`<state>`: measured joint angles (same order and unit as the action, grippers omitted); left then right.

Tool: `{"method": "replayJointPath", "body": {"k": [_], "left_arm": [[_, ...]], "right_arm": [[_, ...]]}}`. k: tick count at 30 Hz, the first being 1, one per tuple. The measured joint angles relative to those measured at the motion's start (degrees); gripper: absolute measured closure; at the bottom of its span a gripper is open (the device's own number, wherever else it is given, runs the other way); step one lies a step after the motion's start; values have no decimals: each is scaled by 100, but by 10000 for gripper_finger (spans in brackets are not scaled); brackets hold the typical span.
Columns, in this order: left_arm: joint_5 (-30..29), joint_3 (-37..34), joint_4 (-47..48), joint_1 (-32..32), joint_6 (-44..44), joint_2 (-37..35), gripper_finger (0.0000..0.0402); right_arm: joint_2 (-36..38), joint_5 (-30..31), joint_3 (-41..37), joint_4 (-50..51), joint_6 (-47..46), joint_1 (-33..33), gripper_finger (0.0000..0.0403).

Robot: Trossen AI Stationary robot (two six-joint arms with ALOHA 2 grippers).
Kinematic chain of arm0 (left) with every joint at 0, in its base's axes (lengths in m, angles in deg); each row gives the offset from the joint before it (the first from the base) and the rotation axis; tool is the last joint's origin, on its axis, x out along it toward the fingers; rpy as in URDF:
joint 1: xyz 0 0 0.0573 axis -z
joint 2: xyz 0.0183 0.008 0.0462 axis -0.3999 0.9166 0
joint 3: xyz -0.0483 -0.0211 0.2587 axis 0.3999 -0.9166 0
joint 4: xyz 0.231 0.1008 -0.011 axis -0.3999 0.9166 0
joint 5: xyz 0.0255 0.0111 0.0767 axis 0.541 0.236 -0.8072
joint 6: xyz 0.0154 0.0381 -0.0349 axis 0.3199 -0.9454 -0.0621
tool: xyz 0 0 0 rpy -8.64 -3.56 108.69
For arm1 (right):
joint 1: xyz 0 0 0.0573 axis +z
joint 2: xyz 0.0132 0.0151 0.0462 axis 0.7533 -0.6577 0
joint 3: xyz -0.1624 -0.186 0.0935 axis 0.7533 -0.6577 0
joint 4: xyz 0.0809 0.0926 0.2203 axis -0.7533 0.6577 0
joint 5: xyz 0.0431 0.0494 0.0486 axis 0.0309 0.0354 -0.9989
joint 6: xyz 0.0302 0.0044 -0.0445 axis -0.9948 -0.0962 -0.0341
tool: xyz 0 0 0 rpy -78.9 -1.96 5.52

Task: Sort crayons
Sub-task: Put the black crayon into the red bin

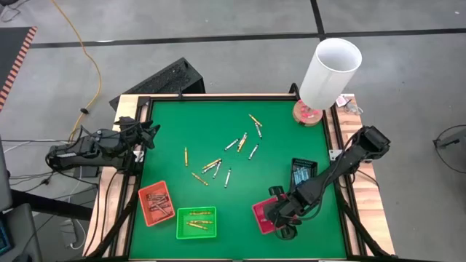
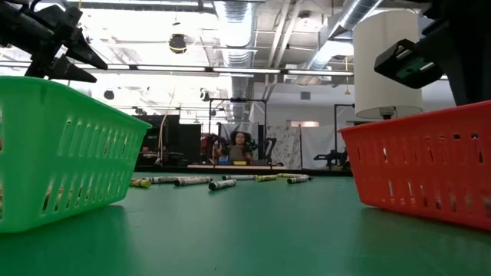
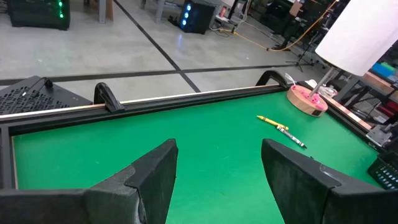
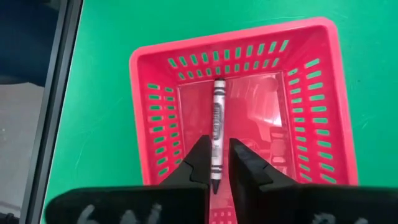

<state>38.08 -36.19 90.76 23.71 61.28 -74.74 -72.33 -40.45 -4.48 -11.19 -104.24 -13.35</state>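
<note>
My right gripper [image 1: 280,216] hangs over the red tray [image 1: 260,218] near the table's front right, pointing steeply down. A grey crayon [image 4: 216,124] lies below its fingers [image 4: 219,165], which stand only narrowly open. Several loose crayons [image 1: 218,164] lie flat on the green mat mid-table. The orange tray [image 1: 156,204] and the green tray [image 1: 196,222] hold crayons, and the black tray [image 1: 302,173] holds light blue ones. My left gripper [image 3: 217,180] waits open at the table's left edge [image 1: 149,135], with nothing between its fingers. My right gripper has nothing between its two fingers, the grey crayon lying below them. A thin dark slit shows beside it, and the fingers do not touch it. The crayon lies flat on the red tray's floor.
A tall white cylinder [image 1: 331,73] on a round pink base stands at the far right corner. A raised black frame [image 3: 186,99] runs round the mat. Two crayons [image 3: 280,124] lie near the far right. Bare mat lies between the trays and the loose crayons.
</note>
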Motion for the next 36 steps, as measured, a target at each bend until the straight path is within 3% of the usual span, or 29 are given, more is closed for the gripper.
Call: {"method": "replayJointPath", "body": {"k": [9, 15, 21, 28, 36], "left_arm": [[0, 0, -2, 0, 0, 0, 178], [0, 0, 0, -2, 0, 0, 178], [1, 0, -2, 0, 0, -2, 178], [2, 0, -1, -2, -2, 0, 178], [2, 0, 0, -2, -20, -1, 178]], "right_arm": [[0, 177, 62, -10, 2, -152, 353], [13, 175, 738, 581, 219, -692, 353], [15, 462, 1368, 1151, 1539, -1386, 353], [7, 645, 1473, 1196, 3658, -2257, 353], [2, 644, 1473, 1505, 4756, -3306, 353]]}}
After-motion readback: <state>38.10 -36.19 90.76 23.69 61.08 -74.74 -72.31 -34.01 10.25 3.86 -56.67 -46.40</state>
